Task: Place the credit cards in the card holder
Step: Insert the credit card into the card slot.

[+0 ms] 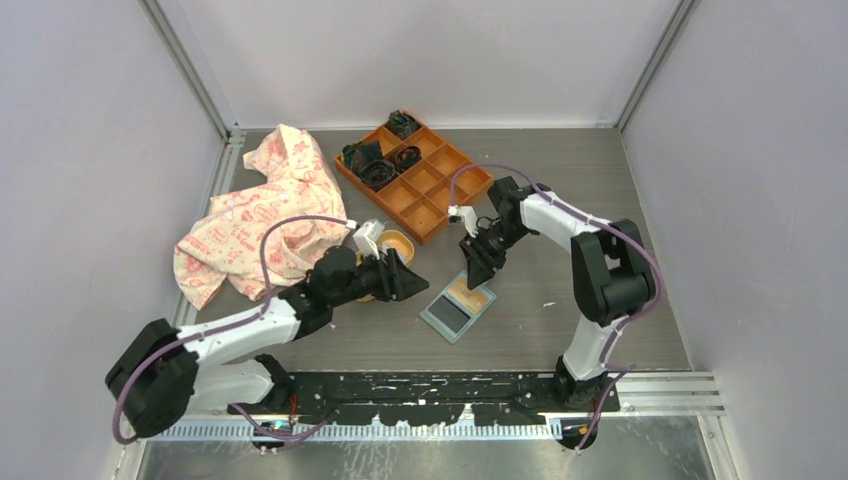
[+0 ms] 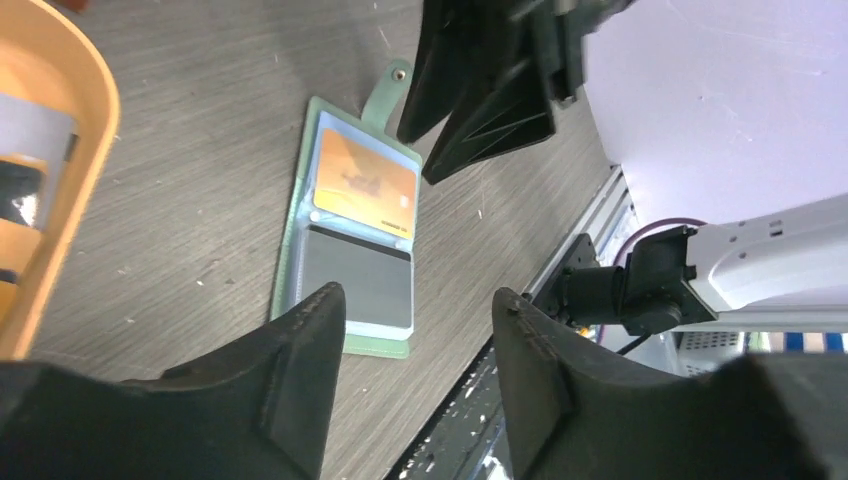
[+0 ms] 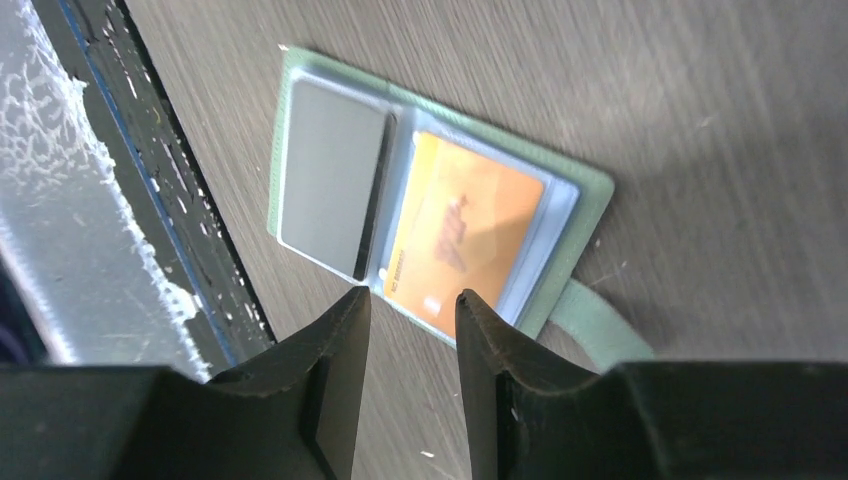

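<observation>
The sage-green card holder [image 1: 455, 335] lies open on the table between both grippers. In the left wrist view its rim [image 2: 378, 346] frames an orange card [image 2: 365, 190] in one pocket and a dark grey card [image 2: 358, 280] in the other. In the right wrist view the holder [image 3: 550, 284] shows the same grey card [image 3: 330, 175] and orange card [image 3: 465, 235]. A pale grey card [image 2: 30, 130] and a black card [image 2: 18, 185] lie in the yellow dish [image 2: 100, 110]. My left gripper [image 1: 405, 280] [image 2: 415, 310] is open and empty. My right gripper [image 1: 478, 262] [image 3: 412, 300] is open and empty above the holder's far end.
The yellow dish [image 1: 398, 243] sits just behind my left gripper. An orange compartment tray [image 1: 425, 195] with dark items stands at the back. A patterned cloth [image 1: 265, 215] lies at the left. The black rail [image 1: 450, 385] runs along the near table edge.
</observation>
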`<state>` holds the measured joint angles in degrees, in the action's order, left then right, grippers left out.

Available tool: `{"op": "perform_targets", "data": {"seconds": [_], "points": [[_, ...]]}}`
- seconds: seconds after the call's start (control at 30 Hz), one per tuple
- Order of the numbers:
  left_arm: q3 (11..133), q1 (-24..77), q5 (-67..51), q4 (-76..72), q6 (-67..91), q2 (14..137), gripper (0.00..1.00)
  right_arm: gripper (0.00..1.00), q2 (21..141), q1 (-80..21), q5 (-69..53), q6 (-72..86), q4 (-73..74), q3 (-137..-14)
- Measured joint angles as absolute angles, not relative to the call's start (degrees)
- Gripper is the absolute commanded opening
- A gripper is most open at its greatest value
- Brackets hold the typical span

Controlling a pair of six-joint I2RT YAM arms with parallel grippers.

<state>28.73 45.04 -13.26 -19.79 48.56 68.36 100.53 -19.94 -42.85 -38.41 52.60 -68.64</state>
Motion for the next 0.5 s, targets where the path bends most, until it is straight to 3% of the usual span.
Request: {"op": "perform_targets", "data": {"seconds": [0.07, 0.13, 0.3, 0.5], "points": [[26.5, 44.9, -11.7, -20.0, 46.9, 64.0, 0.75, 0.43, 102.9, -19.6, -41.7, -36.2, 53.4, -68.6], [23.8, 44.8, -10.1, -20.3, 45.8, 60.2, 0.76, 0.43, 104.5, -19.6, -40.1, -34.0, 54.0, -68.6], [16.9, 44.6, -8.8, -23.8, 45.8, 56.6, 0.71, 0.44, 105.1, -19.6, -36.8, -31.0, 54.0, -68.6], [15.6, 44.5, -12.3, -29.8, 47.5, 62.3, 0.59, 0.44, 107.3, -19.6, -34.5, -29.4, 53.9, -68.7]]}}
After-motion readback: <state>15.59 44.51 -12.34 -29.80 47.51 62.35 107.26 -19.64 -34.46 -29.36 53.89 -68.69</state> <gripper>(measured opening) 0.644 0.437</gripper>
